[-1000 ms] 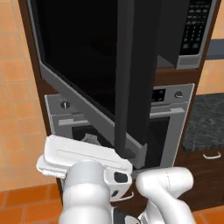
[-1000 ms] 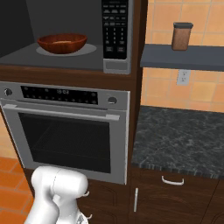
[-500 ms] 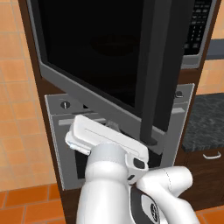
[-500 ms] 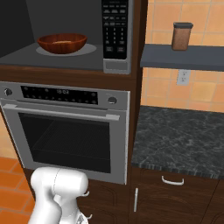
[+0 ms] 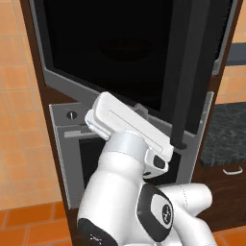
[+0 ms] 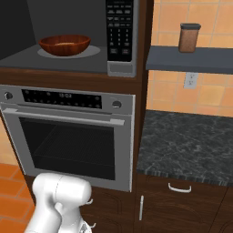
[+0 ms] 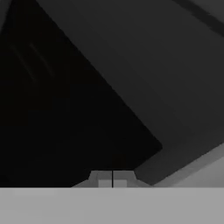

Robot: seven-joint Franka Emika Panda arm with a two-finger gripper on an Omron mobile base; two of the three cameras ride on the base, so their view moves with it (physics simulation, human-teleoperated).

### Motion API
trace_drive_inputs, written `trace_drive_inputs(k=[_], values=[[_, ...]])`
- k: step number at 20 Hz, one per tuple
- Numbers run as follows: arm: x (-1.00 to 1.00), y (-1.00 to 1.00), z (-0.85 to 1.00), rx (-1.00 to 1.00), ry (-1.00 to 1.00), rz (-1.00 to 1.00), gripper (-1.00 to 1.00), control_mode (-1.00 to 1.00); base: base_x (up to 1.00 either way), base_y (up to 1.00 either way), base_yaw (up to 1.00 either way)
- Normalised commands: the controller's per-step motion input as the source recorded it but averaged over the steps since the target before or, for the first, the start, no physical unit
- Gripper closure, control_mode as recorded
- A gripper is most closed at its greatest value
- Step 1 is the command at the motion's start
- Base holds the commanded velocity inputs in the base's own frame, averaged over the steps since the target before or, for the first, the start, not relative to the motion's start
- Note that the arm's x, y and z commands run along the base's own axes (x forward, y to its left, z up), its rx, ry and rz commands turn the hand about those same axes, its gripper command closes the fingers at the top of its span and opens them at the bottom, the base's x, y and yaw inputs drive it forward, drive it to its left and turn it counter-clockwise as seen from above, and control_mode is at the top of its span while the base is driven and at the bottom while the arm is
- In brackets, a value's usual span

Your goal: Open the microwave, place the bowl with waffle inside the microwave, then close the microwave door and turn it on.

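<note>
The microwave [image 6: 121, 68] stands open, its keypad [image 6: 120, 27] on the right of the grey cavity. On the cavity floor sits the reddish-brown bowl [image 6: 63, 44], and the waffle [image 6: 65, 44] shows as a tan patch inside it. The microwave door [image 5: 96, 48], a black glass panel with a dark vertical handle [image 5: 185, 81], hangs swung out toward me. My white hand [image 5: 127, 126] is close against the door's lower grey rim. In the hand view my gripper [image 7: 112, 180] is shut on nothing, right up at the dark glass [image 7: 65, 109].
The silver oven [image 6: 68, 136] with a bar handle sits under the microwave. To its right lie a dark stone counter [image 6: 186, 145] over drawers and a shelf holding a brown jar [image 6: 189, 37]. Orange tiled wall stands to the left of the cabinet.
In the left base view the door's handle edge has swung to the right, and my hand has risen and moved right along with the door's lower rim. The bowl stayed put.
</note>
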Motion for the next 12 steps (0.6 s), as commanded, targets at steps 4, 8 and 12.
trace_drive_inputs(k=[4,8,12], values=[[0.27,-0.69,1.00,0.00,-0.21,0.00,1.00,-1.00,0.00,0.00,0.00],[0.96,-0.56,0.69,0.00,0.02,0.00,1.00,-1.00,0.00,0.00,0.00],[1.00,-0.26,0.04,0.00,0.29,0.00,1.00,-1.00,0.00,0.00,0.00]])
